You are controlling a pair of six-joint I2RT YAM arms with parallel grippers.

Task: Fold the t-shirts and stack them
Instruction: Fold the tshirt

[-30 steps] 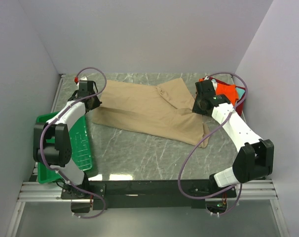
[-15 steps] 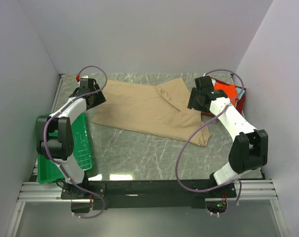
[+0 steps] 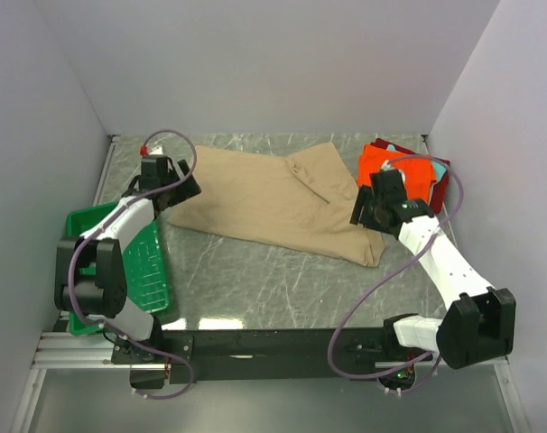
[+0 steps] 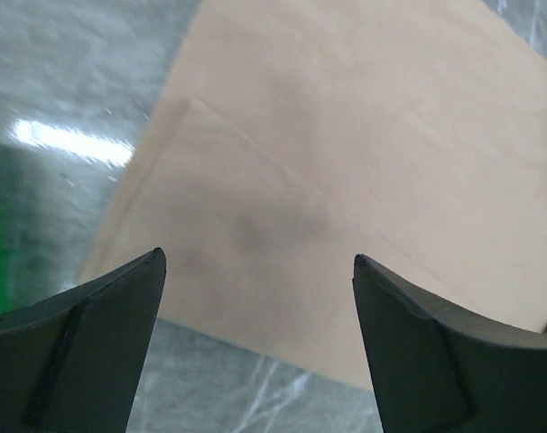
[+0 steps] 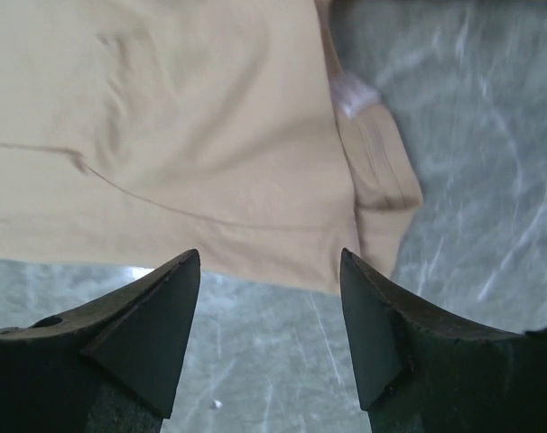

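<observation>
On the gray marbled table [image 3: 255, 284]: tan t-shirt [image 3: 273, 203], lying mostly flat across the far half, loosely folded, with a raised crease running through its middle and one corner reaching toward the near right.

Beside it at the far right corner: a small pile with an orange shirt [image 3: 386, 164] on top and a dark red shirt [image 3: 442, 180] showing along the right edge beneath it. Apart from the tan one, or just touching it; cannot tell which.

Left gripper [image 3: 187, 190]: poised over the tan shirt's left edge, fingers spread wide, pinching nothing. From the left wrist view [image 4: 255, 262]: plain cloth [image 4: 346, 162] between and beyond the two dark tips, bare table just under the hem.

Right gripper [image 3: 360, 213]: over the shirt's right near corner, likewise spread and holding nothing. From the right wrist view [image 5: 269, 257]: cloth [image 5: 165, 117] with a doubled-over hem at its right, table below.

At the left side: green tray [image 3: 147, 262], under the left arm.
</observation>
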